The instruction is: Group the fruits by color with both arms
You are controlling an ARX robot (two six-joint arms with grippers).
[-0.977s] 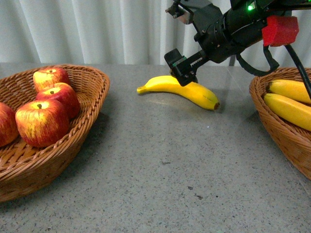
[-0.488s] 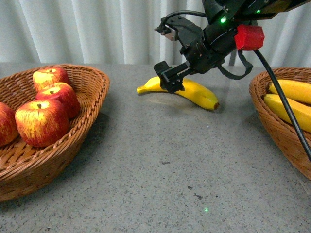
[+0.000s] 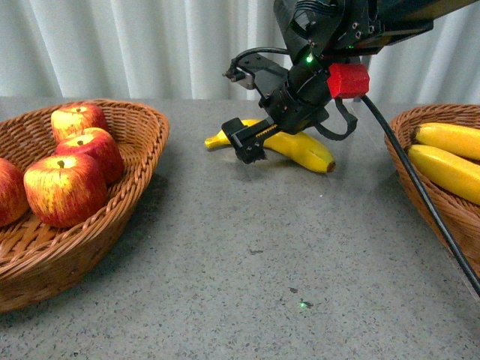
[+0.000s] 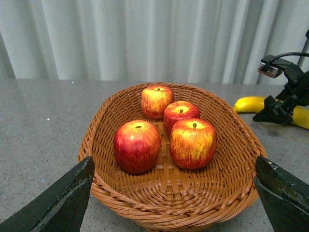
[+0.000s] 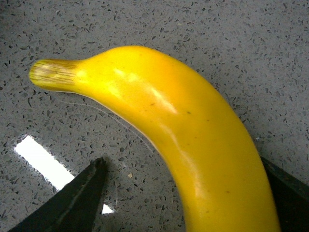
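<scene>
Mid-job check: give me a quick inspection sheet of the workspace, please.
Surface: grey speckled table.
Job's things: four apples in the left basket; two bananas in the right basket; one banana loose on the table.
Clutter: nothing seen.
End effectors: right end effector open, straddling the loose banana; left end effector open, empty, facing the left basket.
Cables: black cable from the right arm crosses the right basket's front.
Surroundings: white curtain behind.

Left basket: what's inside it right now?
Four red apples sit inside the left basket, clustered near its middle. Nothing else shows in it; the weave directly under the apples is covered.
</scene>
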